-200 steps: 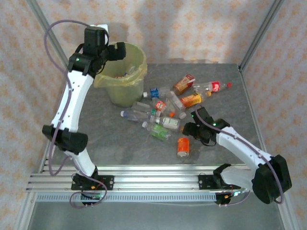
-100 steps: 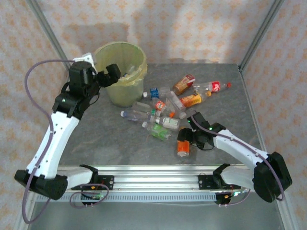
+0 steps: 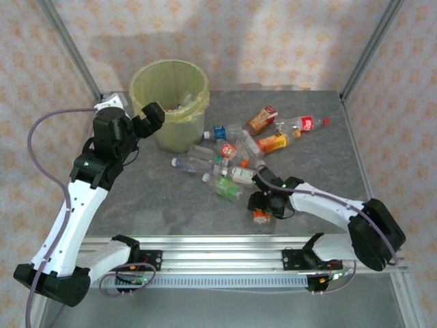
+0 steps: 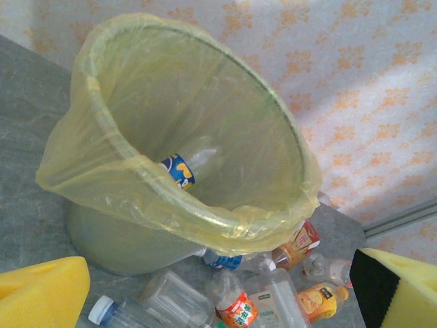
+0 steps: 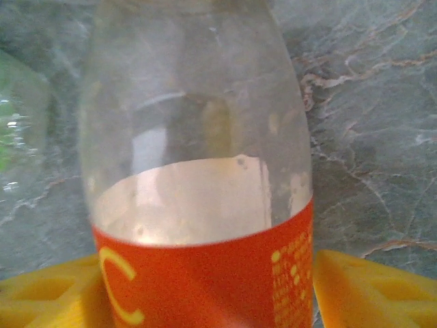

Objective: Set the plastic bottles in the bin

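Note:
An orange-labelled bottle [image 3: 261,213] [image 5: 205,198] lies on the table near the front, apart from the pile. My right gripper [image 3: 265,205] [image 5: 205,294] is open and straddles it. Its yellow pads [image 5: 369,287] stand close on both sides, with a thin gap on the right. Several more plastic bottles [image 3: 229,160] [image 4: 252,301] lie in a heap right of the bin [image 3: 147,75] [image 4: 205,219]. One blue-labelled bottle [image 4: 179,171] lies inside the bin. My left gripper [image 3: 151,117] [image 4: 218,304] hangs open and empty at the bin's front left side.
A red-capped bottle [image 3: 304,124] and a brown one [image 3: 261,119] lie furthest back right. An aluminium rail [image 3: 218,256] runs along the near edge. Slanted frame posts [image 3: 369,48] stand at the back corners. Bare grey table [image 3: 157,198] lies between the arms.
The left arm swung down and away from above the bin to its front left side. The right gripper moved left onto the orange-labelled bottle and its jaws narrowed around it.

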You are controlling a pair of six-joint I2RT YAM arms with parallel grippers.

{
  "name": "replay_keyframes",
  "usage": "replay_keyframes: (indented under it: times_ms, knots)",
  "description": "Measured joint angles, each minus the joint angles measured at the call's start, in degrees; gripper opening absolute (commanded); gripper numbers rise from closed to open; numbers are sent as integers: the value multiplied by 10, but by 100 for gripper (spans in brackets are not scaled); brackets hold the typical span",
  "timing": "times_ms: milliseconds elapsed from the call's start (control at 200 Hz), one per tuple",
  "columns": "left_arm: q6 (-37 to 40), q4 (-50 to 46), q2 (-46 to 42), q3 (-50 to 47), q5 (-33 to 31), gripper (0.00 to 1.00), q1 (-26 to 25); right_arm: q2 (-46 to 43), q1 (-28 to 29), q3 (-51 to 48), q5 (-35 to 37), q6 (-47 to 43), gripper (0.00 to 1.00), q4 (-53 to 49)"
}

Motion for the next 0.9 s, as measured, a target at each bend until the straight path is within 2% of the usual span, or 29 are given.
replay_keyframes:
  times_ms: [275,460,761,901]
  knots:
    - [-13,0,5,-4,0,100,0,40,1,16,36,0,51,-1]
    - [-16,0,5,-4,3,100,0,33,1,27,64,-8,41,-19]
    - [-15,28,4,-24,35,100,-5,-143,1,43,110,-54,38,-13]
    - [-16,48,5,-42,57,100,-25,-171,1,60,120,-93,37,39]
